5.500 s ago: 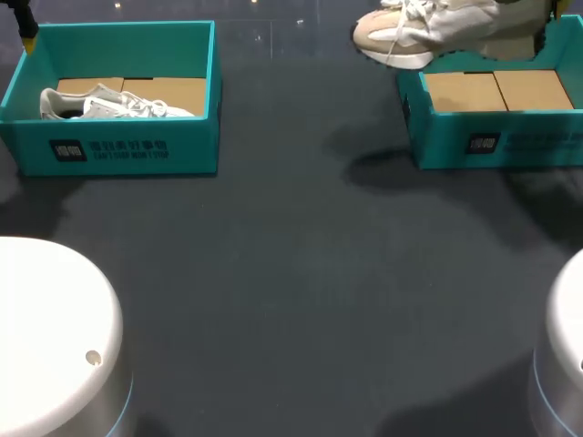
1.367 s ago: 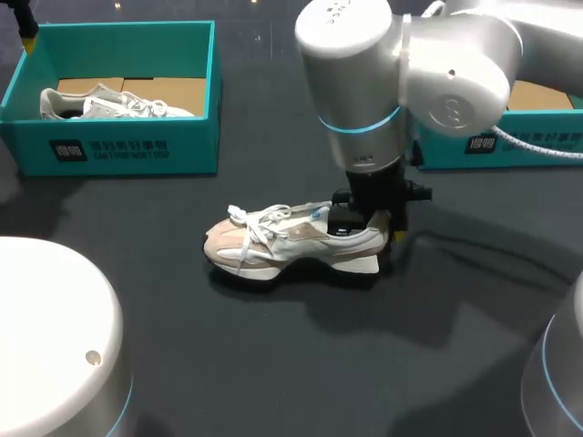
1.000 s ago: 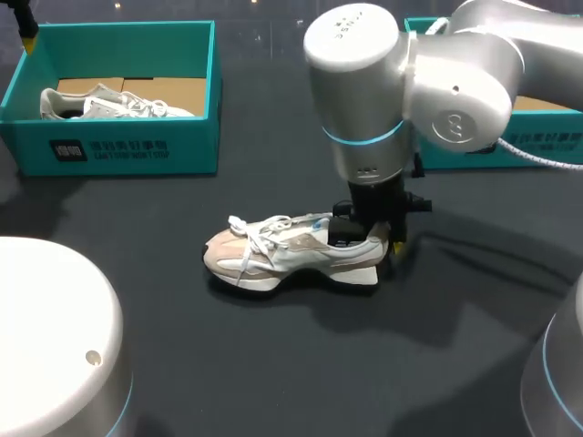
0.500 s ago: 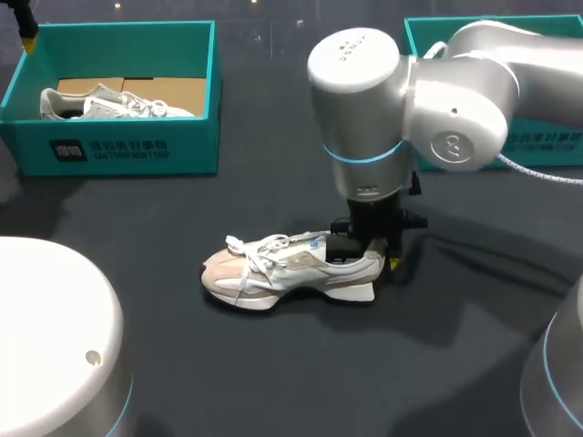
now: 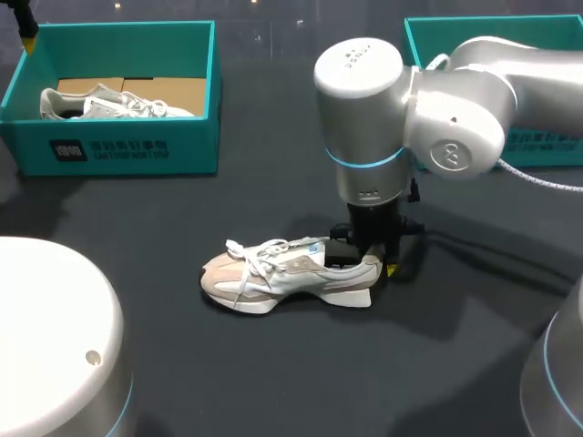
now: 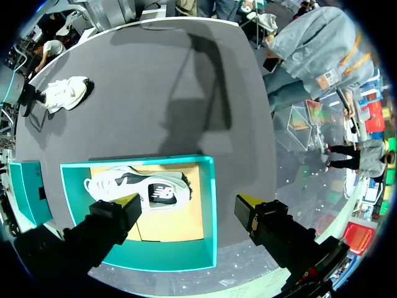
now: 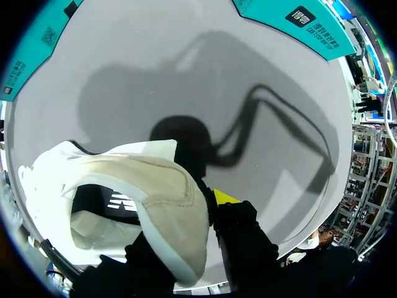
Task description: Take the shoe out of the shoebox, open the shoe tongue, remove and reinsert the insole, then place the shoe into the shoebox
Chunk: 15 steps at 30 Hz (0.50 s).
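A beige and white shoe (image 5: 282,273) lies on its sole in the middle of the dark table, toe toward my left. My right gripper (image 5: 369,258) comes down from above and is shut on its heel collar (image 7: 167,186), one yellow tip (image 7: 224,197) outside the heel and the other finger hidden inside the shoe. The right teal shoebox (image 5: 428,36) stands behind my right arm. My left gripper (image 6: 189,205) hangs open above the left teal shoebox (image 6: 208,205), which holds a white and grey shoe (image 6: 136,189).
The left shoebox (image 5: 109,150) with its shoe (image 5: 109,102) sits at the back left. My right arm's thick elbow (image 5: 364,109) stands over the table's middle. Two white robot bases (image 5: 55,346) fill the front corners. Bare table lies between them.
My right arm has brought the shoe from above the right shoebox down to the table's middle, with its grip on the heel unchanged. The left arm has not moved.
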Each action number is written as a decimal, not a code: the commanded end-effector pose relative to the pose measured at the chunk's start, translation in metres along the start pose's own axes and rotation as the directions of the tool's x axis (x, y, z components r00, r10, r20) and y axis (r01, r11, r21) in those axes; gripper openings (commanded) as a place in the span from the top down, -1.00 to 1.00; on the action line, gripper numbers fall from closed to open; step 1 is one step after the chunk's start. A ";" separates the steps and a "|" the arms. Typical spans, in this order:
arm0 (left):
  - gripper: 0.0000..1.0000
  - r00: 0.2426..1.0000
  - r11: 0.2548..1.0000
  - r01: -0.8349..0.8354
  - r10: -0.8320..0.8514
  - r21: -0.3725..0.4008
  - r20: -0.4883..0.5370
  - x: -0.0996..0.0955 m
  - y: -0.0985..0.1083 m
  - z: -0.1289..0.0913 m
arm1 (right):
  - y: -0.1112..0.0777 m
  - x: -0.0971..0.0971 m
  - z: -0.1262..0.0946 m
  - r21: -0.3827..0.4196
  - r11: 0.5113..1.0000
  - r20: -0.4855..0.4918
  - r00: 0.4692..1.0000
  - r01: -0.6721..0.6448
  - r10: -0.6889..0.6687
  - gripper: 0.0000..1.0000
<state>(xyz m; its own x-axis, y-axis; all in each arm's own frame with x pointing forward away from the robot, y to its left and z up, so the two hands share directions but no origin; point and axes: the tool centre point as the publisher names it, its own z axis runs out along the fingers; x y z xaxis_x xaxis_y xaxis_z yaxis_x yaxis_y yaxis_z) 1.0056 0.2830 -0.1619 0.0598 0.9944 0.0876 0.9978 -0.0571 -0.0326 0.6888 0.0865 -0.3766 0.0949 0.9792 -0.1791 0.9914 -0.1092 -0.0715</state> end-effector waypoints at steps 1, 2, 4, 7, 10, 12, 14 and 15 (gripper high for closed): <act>-1.00 1.000 1.000 -0.001 0.001 0.000 -0.001 0.001 0.000 0.000 | 0.001 0.001 0.002 0.004 1.000 -0.006 1.000 0.009 -0.009 1.00; -1.00 1.000 1.000 -0.001 0.001 0.000 -0.001 0.001 0.000 0.000 | 0.002 0.001 0.003 0.005 1.000 -0.007 1.000 0.012 -0.012 1.00; -1.00 1.000 1.000 -0.001 0.001 0.000 -0.001 0.001 0.000 0.000 | 0.003 0.001 0.004 0.007 1.000 -0.007 1.000 0.016 -0.016 1.00; -1.00 1.000 1.000 -0.001 0.001 0.000 -0.001 0.001 0.000 0.000 | 0.004 0.000 0.006 0.011 1.000 -0.012 1.000 0.020 -0.020 1.00; -1.00 1.000 1.000 -0.001 0.001 0.000 -0.001 0.001 0.000 0.000 | 0.004 0.001 0.009 0.021 1.000 -0.020 1.000 0.021 -0.020 1.00; -1.00 1.000 1.000 -0.001 0.001 0.000 -0.001 0.001 0.000 0.000 | 0.003 0.002 0.011 0.027 0.999 -0.024 1.000 0.019 -0.019 1.00; -1.00 1.000 1.000 -0.001 0.001 0.000 -0.001 0.001 0.000 0.000 | 0.002 0.002 0.012 0.030 0.999 -0.029 0.999 0.018 -0.017 0.67; -1.00 1.000 1.000 -0.001 0.001 0.000 -0.001 0.001 0.000 0.000 | 0.001 0.001 0.011 0.031 0.999 -0.031 0.999 0.016 -0.015 0.48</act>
<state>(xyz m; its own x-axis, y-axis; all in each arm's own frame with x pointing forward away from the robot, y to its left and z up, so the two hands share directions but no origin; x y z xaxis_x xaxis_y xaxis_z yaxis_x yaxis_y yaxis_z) 1.0056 0.2830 -0.1619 0.0597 0.9944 0.0876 0.9978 -0.0571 -0.0325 0.6899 0.0861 -0.3818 0.0824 0.9843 -0.1559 0.9896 -0.0993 -0.1038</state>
